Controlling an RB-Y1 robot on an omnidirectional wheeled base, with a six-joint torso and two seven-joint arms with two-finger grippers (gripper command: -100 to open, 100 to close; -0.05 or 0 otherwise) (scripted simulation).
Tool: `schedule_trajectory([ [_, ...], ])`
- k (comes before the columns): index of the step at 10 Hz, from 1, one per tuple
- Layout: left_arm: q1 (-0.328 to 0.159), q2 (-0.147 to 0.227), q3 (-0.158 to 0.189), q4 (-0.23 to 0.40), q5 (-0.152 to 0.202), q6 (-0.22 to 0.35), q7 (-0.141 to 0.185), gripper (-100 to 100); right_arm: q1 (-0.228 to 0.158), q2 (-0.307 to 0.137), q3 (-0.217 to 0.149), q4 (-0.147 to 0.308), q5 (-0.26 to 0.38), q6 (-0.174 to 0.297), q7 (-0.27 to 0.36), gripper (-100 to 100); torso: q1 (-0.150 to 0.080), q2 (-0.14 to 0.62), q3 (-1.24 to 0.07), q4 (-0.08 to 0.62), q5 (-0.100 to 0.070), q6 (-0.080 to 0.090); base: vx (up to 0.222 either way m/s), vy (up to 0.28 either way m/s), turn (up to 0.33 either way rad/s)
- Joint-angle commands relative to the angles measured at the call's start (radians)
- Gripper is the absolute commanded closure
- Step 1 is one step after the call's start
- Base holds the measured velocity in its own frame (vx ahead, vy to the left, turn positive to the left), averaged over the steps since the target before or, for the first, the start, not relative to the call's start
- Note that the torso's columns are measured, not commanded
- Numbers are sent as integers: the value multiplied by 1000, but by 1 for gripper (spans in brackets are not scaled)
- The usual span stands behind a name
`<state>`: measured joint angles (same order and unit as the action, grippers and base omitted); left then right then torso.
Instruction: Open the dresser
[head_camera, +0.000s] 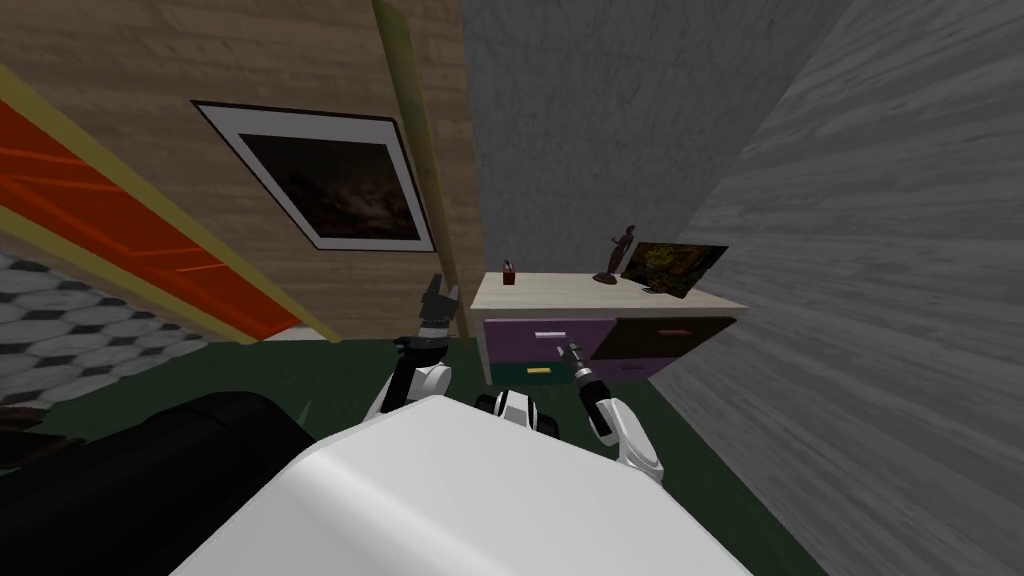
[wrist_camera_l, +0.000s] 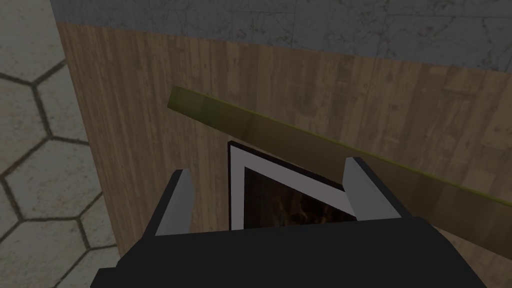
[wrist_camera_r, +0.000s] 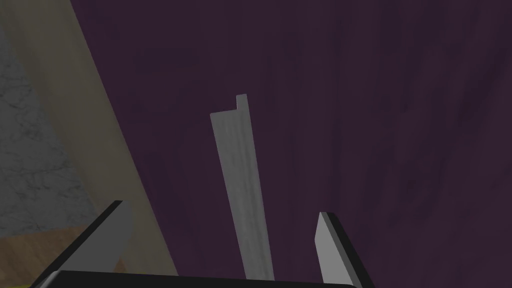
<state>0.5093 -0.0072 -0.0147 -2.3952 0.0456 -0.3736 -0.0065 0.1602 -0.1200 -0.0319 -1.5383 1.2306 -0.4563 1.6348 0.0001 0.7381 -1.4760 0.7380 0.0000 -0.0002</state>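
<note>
Two fingers of my right gripper (wrist_camera_r: 220, 209) stand apart, the grey handle (wrist_camera_r: 240, 175) of the dresser (head_camera: 560, 292) between them; my left gripper (wrist_camera_l: 267, 167), raised, is spread too.

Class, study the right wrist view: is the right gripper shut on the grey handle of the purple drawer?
No, the right gripper is open, its fingers standing clear on either side of the handle.

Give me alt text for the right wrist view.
Open right gripper faces a purple drawer front, its grey bar handle lined up between the fingers. A pale dresser edge runs alongside.
</note>
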Motion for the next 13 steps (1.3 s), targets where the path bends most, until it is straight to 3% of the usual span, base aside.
schedule_trajectory([
  [1,0,0,0,0,0,0,0,0,-14,64,1,33,62,14,43,-100,0,0,0,0,0,0,-7,108,-55],
  [4,0,0,0,0,0,0,0,0,-22,150,-2,58,93,18,70,-100,-2,0,0,0,-1,0,-11,60,-35],
  [6,0,0,0,0,0,0,0,0,-20,156,1,56,96,21,69,-100,-2,0,0,0,0,0,-9,16,-6],
  [7,0,0,0,0,0,0,0,0,-34,108,-48,106,47,8,100,-100,-2,0,0,0,0,0,-102,-7,397],
  [8,0,0,0,0,0,0,0,0,-34,105,-89,132,44,8,100,-100,-2,4,2,1,0,-1,-135,-3,469],
  [9,0,0,0,0,0,0,0,0,-34,105,-105,132,44,8,100,-100,-1,5,3,2,0,0,-75,1,253],
  [10,0,0,0,0,0,0,0,0,-47,56,-132,166,3,-5,132,-100,0,0,0,0,0,1,-120,3,411],
  [11,0,0,0,0,0,0,0,0,-47,53,-167,203,-8,-5,132,-100,0,0,0,0,0,0,-126,7,492],
  [12,0,0,0,0,0,0,0,0,-47,53,-203,209,-8,-5,132,-100,0,0,0,0,0,0,-61,4,231],
  [13,0,0,0,0,0,0,0,0,-60,9,-242,269,-61,-18,163,-100,-1,-3,-2,-1,0,1,-108,23,373],
])
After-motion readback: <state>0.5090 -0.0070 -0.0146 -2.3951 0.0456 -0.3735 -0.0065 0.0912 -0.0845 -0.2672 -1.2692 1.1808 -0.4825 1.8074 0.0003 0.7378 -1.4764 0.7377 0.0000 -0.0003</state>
